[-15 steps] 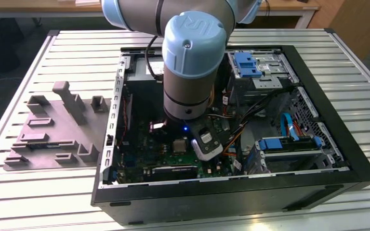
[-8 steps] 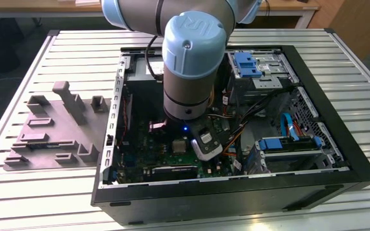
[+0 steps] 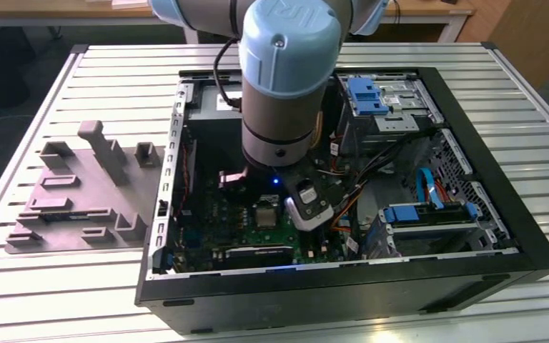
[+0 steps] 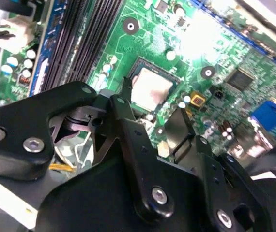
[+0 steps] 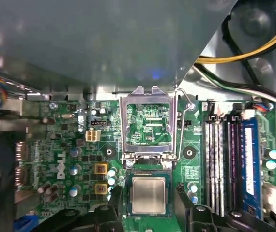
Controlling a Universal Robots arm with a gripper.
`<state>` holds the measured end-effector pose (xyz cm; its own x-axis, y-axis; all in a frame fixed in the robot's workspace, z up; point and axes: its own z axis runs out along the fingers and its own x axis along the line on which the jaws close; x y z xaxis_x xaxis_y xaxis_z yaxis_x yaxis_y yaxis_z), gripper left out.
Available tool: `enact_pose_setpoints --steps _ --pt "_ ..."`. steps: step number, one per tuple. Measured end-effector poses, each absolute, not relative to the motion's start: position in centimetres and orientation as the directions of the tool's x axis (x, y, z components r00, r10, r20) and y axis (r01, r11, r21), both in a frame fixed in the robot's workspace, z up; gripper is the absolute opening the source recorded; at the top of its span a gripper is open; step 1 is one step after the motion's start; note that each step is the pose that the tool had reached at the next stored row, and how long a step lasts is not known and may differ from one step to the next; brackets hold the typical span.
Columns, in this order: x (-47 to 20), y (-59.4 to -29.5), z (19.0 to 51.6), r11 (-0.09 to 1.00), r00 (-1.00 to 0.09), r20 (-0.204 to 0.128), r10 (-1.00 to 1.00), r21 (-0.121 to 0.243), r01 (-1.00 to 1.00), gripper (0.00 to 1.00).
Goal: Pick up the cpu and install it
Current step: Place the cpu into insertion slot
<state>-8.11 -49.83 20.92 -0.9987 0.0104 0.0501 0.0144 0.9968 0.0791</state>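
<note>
One cpu (image 5: 148, 195), lying flat in motherboard (image 5: 60, 145) socket, framed by spread-open gripper (image 5: 147, 189), gaps either side. Hinged socket frame (image 5: 150, 121) raised just beside; memory slots (image 5: 220, 164) and yellow cable (image 5: 225, 59) near.

1. The cpu (image 5: 148, 195) lies flat in its socket on the green motherboard (image 5: 55, 140), silvery top up.
2. The tool (image 5: 147, 200) straddles it, its black fingers (image 5: 189, 212) spread, one on each side, a slim gap to the chip.
3. Just beyond the cpu, the hinged socket frame (image 5: 148, 124) stands swung open.
4. Dark memory slots (image 5: 222, 159) run beside the socket.
5. Yellow and black cables (image 5: 254, 43) pass near a grey panel (image 5: 94, 43).
</note>
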Motion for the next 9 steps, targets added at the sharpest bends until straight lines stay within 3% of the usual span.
enact_pose_setpoints --steps 3,6,9 --pt "-8.11 -49.83 21.63 0.997 -0.999 0.05 0.01 0.079 0.014 0.53" --pt "-8.11 -49.83 21.78 0.997 -0.999 0.051 0.01 0.079 0.014 0.34" --pt "-8.11 -49.83 21.79 0.997 -0.999 0.051 0.01 0.079 0.014 0.29"
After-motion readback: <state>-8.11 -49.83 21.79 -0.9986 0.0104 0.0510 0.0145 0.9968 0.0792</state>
